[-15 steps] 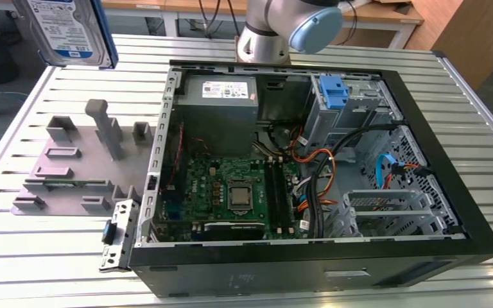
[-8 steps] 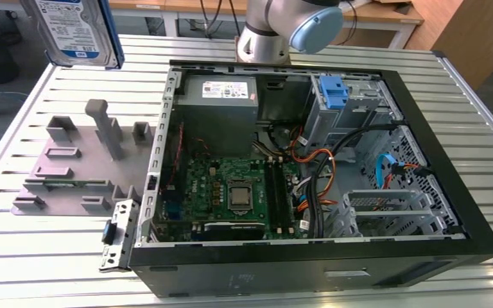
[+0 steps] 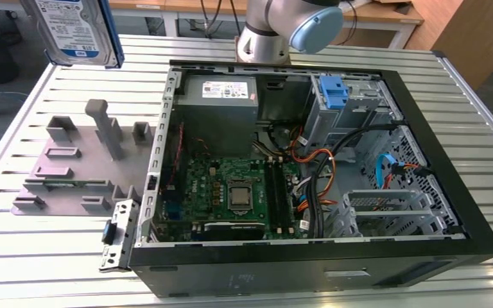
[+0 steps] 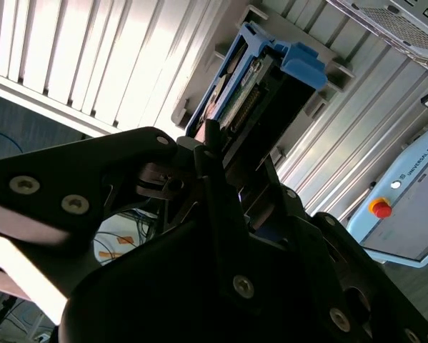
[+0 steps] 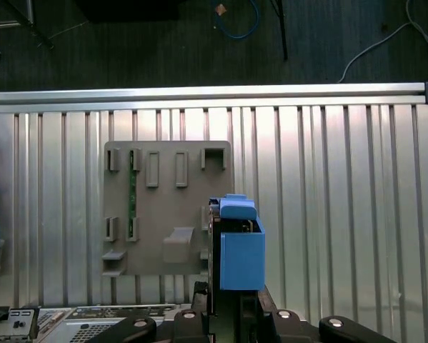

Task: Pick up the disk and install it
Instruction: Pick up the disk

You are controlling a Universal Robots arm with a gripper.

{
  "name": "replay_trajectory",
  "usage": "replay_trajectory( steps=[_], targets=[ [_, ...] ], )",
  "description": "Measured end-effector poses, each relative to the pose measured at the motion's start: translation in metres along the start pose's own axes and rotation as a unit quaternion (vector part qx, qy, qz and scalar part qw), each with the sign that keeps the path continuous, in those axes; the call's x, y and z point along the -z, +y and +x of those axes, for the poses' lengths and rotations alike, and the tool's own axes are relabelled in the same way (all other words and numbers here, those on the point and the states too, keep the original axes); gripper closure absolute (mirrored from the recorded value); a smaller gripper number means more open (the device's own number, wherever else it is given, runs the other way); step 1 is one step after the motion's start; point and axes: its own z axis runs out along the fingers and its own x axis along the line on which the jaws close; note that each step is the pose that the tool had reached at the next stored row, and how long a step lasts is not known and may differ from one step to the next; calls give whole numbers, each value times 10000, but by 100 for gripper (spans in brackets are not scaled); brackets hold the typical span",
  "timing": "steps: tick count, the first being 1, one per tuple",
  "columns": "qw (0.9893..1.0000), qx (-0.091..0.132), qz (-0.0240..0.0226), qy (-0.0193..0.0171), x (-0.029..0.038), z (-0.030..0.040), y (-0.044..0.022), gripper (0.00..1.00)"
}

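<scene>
The disk (image 3: 74, 29), a silver hard drive with a white-and-blue label in a blue plastic carrier, hangs high above the slatted table at the exterior view's far left. In both wrist views my black gripper (image 4: 217, 161) is shut on it. The second wrist view has the disk (image 4: 260, 82) sticking out past the fingers, connector edge showing. Seen edge-on in the first wrist view, the disk (image 5: 240, 246) is held by the gripper (image 5: 229, 304) over the edge of the grey fixture plate (image 5: 167, 207).
The open computer case (image 3: 452, 192) lies on the table at the exterior view's right, with a grey power supply (image 3: 219, 90), a blue latch piece (image 3: 336, 93), loose cables and a metal drive cage (image 3: 392, 208). The grey fixture plate (image 3: 75, 173) sits left of it.
</scene>
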Motion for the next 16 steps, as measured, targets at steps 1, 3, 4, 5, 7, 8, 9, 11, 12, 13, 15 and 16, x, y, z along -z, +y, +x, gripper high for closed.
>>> replay_trajectory(
  steps=[1,3,4,5,7,8,9,11,12,13,15,16],
  targets=[
    [10000,0,0,0,1,0,0,65],
    [10000,0,-1,0,1,0,-1,65],
    [10000,0,-1,1,2,0,-7,65],
    [10000,1,-1,1,2,0,-17,65],
    [10000,0,0,0,2,-2,-43,65],
    [10000,0,-1,0,3,-3,-62,65],
    [10000,1,0,0,4,-3,-81,65],
    [10000,0,0,0,5,-5,-122,65],
    [10000,0,0,0,6,-6,-143,65],
    [10000,0,0,0,6,-7,-166,65],
    [10000,0,0,0,8,-10,-217,65],
    [10000,0,0,0,8,-11,-243,65]
  ],
)
